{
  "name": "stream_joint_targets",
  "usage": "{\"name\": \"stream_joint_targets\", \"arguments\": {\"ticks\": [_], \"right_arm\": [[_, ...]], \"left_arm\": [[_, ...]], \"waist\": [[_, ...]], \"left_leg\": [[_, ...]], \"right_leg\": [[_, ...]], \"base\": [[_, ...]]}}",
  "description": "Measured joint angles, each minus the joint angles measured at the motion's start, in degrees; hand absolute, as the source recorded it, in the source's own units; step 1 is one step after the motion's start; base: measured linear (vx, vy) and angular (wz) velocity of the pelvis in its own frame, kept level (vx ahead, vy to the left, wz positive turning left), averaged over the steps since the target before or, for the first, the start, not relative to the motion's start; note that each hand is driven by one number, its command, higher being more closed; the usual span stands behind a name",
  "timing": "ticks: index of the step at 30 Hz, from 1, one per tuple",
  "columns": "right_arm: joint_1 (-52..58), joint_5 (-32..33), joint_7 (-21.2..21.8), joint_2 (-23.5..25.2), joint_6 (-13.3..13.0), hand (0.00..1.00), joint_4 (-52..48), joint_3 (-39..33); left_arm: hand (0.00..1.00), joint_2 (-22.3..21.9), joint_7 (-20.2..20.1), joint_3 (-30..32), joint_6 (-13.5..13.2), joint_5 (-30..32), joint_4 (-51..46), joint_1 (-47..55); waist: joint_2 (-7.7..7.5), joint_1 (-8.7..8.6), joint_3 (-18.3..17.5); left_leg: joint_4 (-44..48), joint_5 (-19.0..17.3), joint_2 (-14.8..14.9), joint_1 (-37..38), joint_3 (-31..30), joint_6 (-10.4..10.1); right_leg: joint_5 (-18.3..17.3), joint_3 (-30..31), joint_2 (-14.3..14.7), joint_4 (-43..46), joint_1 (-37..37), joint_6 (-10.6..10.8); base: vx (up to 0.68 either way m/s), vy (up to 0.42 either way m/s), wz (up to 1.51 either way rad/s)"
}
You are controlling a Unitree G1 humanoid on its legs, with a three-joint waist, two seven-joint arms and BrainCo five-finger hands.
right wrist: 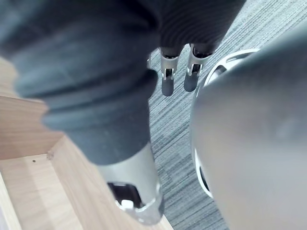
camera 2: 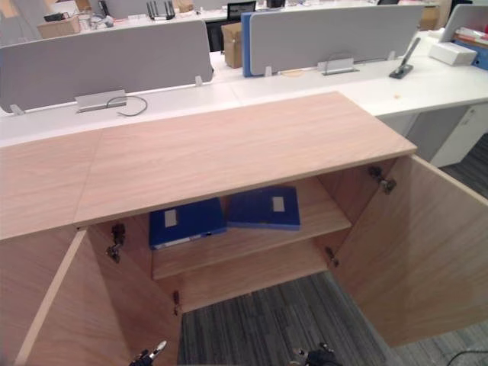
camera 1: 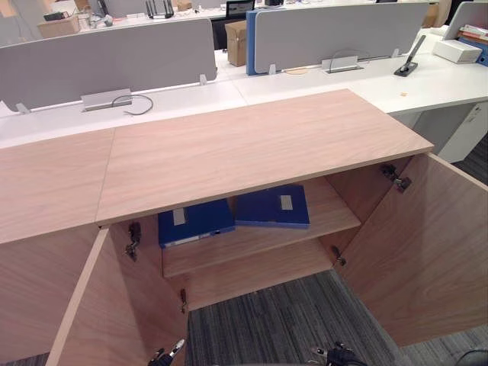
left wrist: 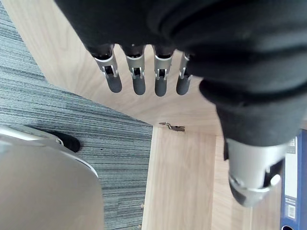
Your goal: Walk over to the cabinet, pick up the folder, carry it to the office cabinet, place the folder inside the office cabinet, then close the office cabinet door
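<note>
Now: two blue folders on the shelf, both hands empty

Both doors of the office cabinet (camera 1: 259, 145) stand wide open. The left door (camera 1: 114, 305) is swung out to the robot's left and the right door (camera 1: 423, 244) to its right. Four metal hinges show, two to each door.

Two blue folders lie flat on the upper shelf (camera 1: 259, 242), side by side under the wooden top. The left folder (camera 1: 195, 222) lies toward the shelf's left end and the right folder (camera 1: 273, 206) about mid-shelf. Their inner corners are close or touching; I cannot tell which. Each carries one pale label. One lower shelf (camera 1: 252, 276) runs beneath them.

The left hand (camera 1: 169, 354) hangs low at the near edge of the eye view, just in front of the left door, well below the folders and apart from them. In its wrist view the fingers (left wrist: 138, 79) are straight, a little spread, and hold nothing; the blue edge of one folder shows past them. The right hand (camera 1: 335, 356) hangs low over the grey carpet (camera 1: 290, 320) between the two doors, likewise well apart from the folders. Its fingers (right wrist: 169, 79) are straight, pointing at the carpet, and grip nothing.

Behind the cabinet stand two grey desk screens (camera 1: 107, 61), with one cardboard box (camera 1: 235, 42) in the gap between them.
</note>
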Motion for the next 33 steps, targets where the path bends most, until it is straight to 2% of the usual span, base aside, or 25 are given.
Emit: {"name": "stream_joint_targets", "arguments": {"ticks": [2,4,5,6,7,8,10,13,17,20,22,23,25,26,27,29,31,33], "right_arm": [[-0.3,-0.1,-0.1,0.1,0.0,0.0,0.0,0.0],[-0.8,-0.2,-0.2,0.5,0.1,0.0,0.3,0.0],[-1.1,-0.3,-0.3,0.7,0.2,0.0,0.7,0.8],[-1.6,-0.2,-0.2,1.6,0.2,0.0,1.6,3.3],[-2.1,-0.2,-0.1,2.1,0.2,0.0,2.5,5.1],[-2.5,-0.1,0.0,1.8,0.1,0.0,3.0,6.1],[-4.4,-0.2,0.2,1.7,0.0,0.0,3.6,8.9],[-5.0,-0.1,0.7,1.5,-0.2,0.0,4.3,9.0],[-5.4,0.5,0.4,0.5,-1.2,0.0,5.6,11.0],[-5.5,0.9,-0.2,0.5,-1.8,0.0,5.3,11.2],[-5.5,0.9,-1.1,0.5,-2.0,0.0,2.4,11.3],[-5.3,0.9,-2.3,0.3,-2.3,0.0,-4.0,12.2],[-4.6,0.8,-2.8,-0.2,-2.5,0.0,-8.6,14.0],[-4.3,0.7,-3.1,-0.3,-2.6,0.0,-11.6,15.6],[-4.5,0.0,-3.5,-0.4,-3.2,0.0,-16.5,18.6],[-5.3,-1.7,-3.6,-0.3,-4.4,0.0,-20.4,21.2],[-6.7,-4.0,-3.9,-0.2,-5.6,0.0,-21.9,23.3],[-7.8,-5.4,-4.0,-0.3,-5.8,0.0,-22.8,25.6]], "left_arm": [[0.0,0.2,0.5,-0.1,0.0,-0.1,0.0,-0.2],[0.0,0.8,0.8,-0.4,0.0,-0.7,-0.1,-0.4],[0.0,1.4,0.8,-0.4,0.0,-1.5,0.0,0.1],[0.0,2.9,0.8,-0.3,0.1,-2.5,0.0,1.4],[0.0,3.6,0.8,-0.1,0.4,-2.6,1.5,2.0],[0.0,3.4,0.8,0.3,0.5,-2.3,1.9,2.4],[0.0,3.3,0.8,1.5,0.7,-1.1,3.0,2.5],[0.0,3.1,0.8,3.0,0.9,-1.2,3.6,2.0],[0.0,2.4,1.9,5.3,0.7,-1.4,3.4,0.8],[0.0,2.2,3.0,5.6,0.6,-1.5,3.3,0.3],[0.0,2.2,3.6,5.3,0.5,-1.4,3.2,0.1],[0.0,2.4,4.3,3.7,0.3,-1.2,2.6,0.0],[0.0,2.7,4.7,2.6,0.1,-0.4,2.4,0.0],[0.0,3.0,5.0,2.1,0.1,0.1,2.4,0.1],[0.0,3.0,5.1,1.9,0.1,1.0,2.4,0.7],[0.0,2.9,5.2,1.6,0.1,1.8,2.3,1.5],[0.0,2.8,5.4,1.3,0.1,3.4,2.2,1.9],[0.0,2.8,5.7,1.3,-0.1,4.6,2.2,1.9]], "waist": [[-0.07,-0.74,0.3],[-0.87,-0.56,1.5],[-2.17,-0.4,2.0],[-4.6,-0.3,1.8],[-5.83,-0.25,1.4],[-5.56,-0.3,1.1],[-5.2,-0.3,0.7],[-5.13,-1.15,1.0],[-5.24,-2.29,1.5],[-5.19,-2.62,2.6],[-5.68,-2.61,3.3],[-5.52,-3.08,4.6],[-4.95,-3.45,4.7],[-5.24,-2.98,4.7],[-4.8,-1.83,5.0],[-4.78,-1.84,5.1],[-4.49,-1.67,5.3],[-4.29,-1.06,5.4]], "left_leg": [[3.1,-1.9,0.9,-1.1,-2.7,-0.6],[8.2,-5.1,2.9,-2.1,-5.6,-2.7],[10.0,-6.4,3.8,-2.0,-6.5,-4.0],[11.0,-7.7,4.1,-1.6,-6.9,-5.8],[11.5,-8.8,5.6,-1.3,-7.5,-7.6],[10.7,-8.8,7.1,-1.0,-7.8,-8.1],[5.3,-8.0,11.0,0.4,-9.2,-9.8],[1.4,-4.5,13.4,1.2,-11.3,-11.0],[3.1,-0.1,13.2,-1.2,-12.9,-10.1],[4.5,1.8,12.6,-2.0,-11.1,-10.5],[6.6,-0.4,10.8,-3.6,-9.0,-11.9],[9.3,-3.1,6.9,-6.5,-6.4,-12.1],[8.7,-3.9,5.6,-7.7,-2.4,-9.8],[7.6,-3.3,5.5,-7.4,-1.2,-8.5],[6.5,-2.5,5.0,-7.3,-0.1,-7.2],[6.4,-2.2,4.5,-7.7,0.5,-6.6],[6.3,-1.5,2.5,-7.6,0.1,-5.5],[6.3,-1.1,1.3,-7.6,-0.2,-4.9]], "right_leg": [[-1.2,-0.4,0.0,0.0,0.5,0.6],[-1.1,-0.6,-0.2,-1.2,0.8,0.7],[-0.8,-0.6,-0.3,-1.8,0.5,0.7],[0.3,-0.5,-1.0,-1.8,-0.4,1.3],[-4.1,-0.2,-0.1,1.0,-1.4,3.8],[-5.3,-0.4,1.2,1.6,-1.8,3.4],[-9.0,-0.5,6.1,3.4,-4.8,1.1],[-12.1,-1.5,8.0,7.2,-7.2,-1.8],[-14.4,-4.1,7.4,7.7,-6.2,-3.0],[-14.6,-6.5,6.0,7.3,-3.9,-3.4],[-14.7,-7.7,4.7,6.3,-2.9,-3.5],[-14.1,-8.7,3.0,5.6,-2.7,-2.6],[-13.3,-9.5,2.5,5.1,-2.6,-1.7],[-12.3,-9.2,2.4,4.1,-2.7,-1.1],[-9.4,-8.2,3.1,0.6,-2.7,-0.5],[-7.2,-7.6,3.1,-1.5,-2.6,0.1],[-5.7,-7.6,1.7,-2.7,-2.0,1.1],[-5.1,-7.7,0.6,-2.8,-1.8,1.8]], "base": [[0.0,-0.099,0.71],[0.0,-0.195,0.68],[0.02,-0.37,0.37],[0.07,-0.43,0.23],[0.12,-0.457,0.05],[0.15,-0.311,-0.21],[0.17,-0.392,-0.47],[0.23,-0.374,-0.13],[0.19,-0.228,0.28],[0.06,-0.087,0.5],[-0.03,0.038,0.58],[-0.06,0.125,0.52],[-0.08,0.175,0.41],[-0.08,0.227,-0.09],[-0.05,0.18,-0.28],[-0.03,0.155,-0.21],[-0.02,0.179,0.1],[-0.02,0.128,0.17]]}}
